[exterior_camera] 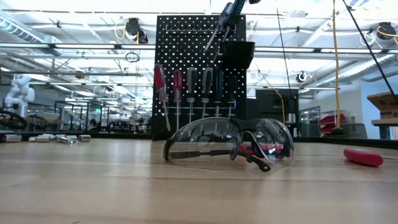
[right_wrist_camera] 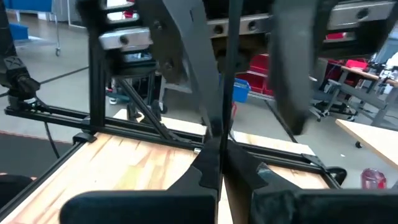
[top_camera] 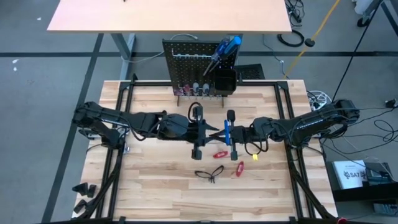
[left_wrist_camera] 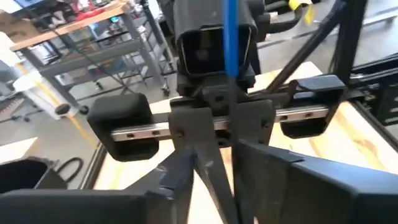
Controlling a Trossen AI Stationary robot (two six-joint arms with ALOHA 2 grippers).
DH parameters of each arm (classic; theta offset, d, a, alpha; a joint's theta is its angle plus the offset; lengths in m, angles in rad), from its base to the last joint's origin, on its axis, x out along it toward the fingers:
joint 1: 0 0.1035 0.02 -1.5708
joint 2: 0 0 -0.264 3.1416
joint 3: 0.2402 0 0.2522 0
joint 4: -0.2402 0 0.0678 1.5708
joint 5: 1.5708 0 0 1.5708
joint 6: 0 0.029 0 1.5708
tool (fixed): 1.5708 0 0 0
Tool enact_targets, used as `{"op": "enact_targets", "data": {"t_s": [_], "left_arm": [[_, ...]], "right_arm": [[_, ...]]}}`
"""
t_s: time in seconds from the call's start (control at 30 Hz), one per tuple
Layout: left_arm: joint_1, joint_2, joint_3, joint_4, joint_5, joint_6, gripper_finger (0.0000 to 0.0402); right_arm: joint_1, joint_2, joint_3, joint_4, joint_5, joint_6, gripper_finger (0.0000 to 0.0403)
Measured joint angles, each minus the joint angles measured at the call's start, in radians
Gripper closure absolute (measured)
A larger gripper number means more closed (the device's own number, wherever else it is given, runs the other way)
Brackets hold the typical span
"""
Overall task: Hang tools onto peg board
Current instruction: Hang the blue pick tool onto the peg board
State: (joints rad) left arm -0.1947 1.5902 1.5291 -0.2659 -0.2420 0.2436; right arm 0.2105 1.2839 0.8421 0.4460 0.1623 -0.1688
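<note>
Both arms meet above the middle of the table. My right gripper (top_camera: 220, 132) is shut on a slim blue tool (top_camera: 227, 132) that stands upright between the two hands. My left gripper (top_camera: 210, 132) faces it, open, with its fingers (right_wrist_camera: 183, 56) on either side of the tool's dark shaft (right_wrist_camera: 226, 68). Whether they touch it, I cannot tell. The black peg board (top_camera: 196, 62) stands at the table's far edge with several screwdrivers (exterior_camera: 177, 87) hanging on it. A blue-handled screwdriver (exterior_camera: 227, 15) sticks out of its black bin (exterior_camera: 237, 55). The black-framed glasses (exterior_camera: 227, 144) lie on the table. My right gripper pinches the tool's thin dark lower part (right_wrist_camera: 217, 135) between its two shut fingertips. The fingers come in level from the table's right side and lie across the tool. The tool stands upright, its blue part (left_wrist_camera: 231, 37) above the fingers, clear of the table.
Two small red tools (top_camera: 219, 154) (top_camera: 240, 168) lie on the wood near the glasses (top_camera: 209, 173), and a small yellow tag hangs on my right arm's cable. A dark frame (top_camera: 118, 124) runs round the tabletop. A second, tan table (top_camera: 168, 15) stands beyond the peg board.
</note>
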Motion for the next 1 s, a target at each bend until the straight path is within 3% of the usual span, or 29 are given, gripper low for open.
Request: {"op": "enact_targets", "data": {"t_s": [0.23,0.37,0.5,0.67,0.77,0.9,1.0], "left_arm": [[-0.001,0.0,0.0,-0.03,0.003,-0.006,0.0388],[-0.001,0.0,0.0,-0.027,0.0,-0.007,0.0391],[-0.001,0.0,0.0,-0.028,-0.052,-0.002,0.0396],[0.001,0.0,0.001,-0.033,-0.233,0.0,0.0398],[0.001,0.0,0.001,-0.033,-0.427,-0.029,0.0398],[0.011,0.0,0.002,-0.035,-0.712,-0.129,0.0399],[0.051,0.008,0.002,-0.034,-0.762,-0.198,0.0399]], "right_arm": [[-0.001,0.001,0.0,0.0,0.005,-0.002,0.0403],[-0.001,0.001,0.0,0.006,0.01,-0.003,0.0399],[-0.001,0.0,0.0,0.0,0.045,-0.027,0.0365],[0.001,-0.034,0.0,-0.063,0.273,-0.057,0.03],[-0.004,-0.084,-0.001,-0.209,0.388,-0.083,0.0265],[-0.015,-0.163,-0.002,-0.405,0.442,-0.061,0.024],[-0.021,-0.218,-0.002,-0.481,0.441,-0.013,0.0235]]}}
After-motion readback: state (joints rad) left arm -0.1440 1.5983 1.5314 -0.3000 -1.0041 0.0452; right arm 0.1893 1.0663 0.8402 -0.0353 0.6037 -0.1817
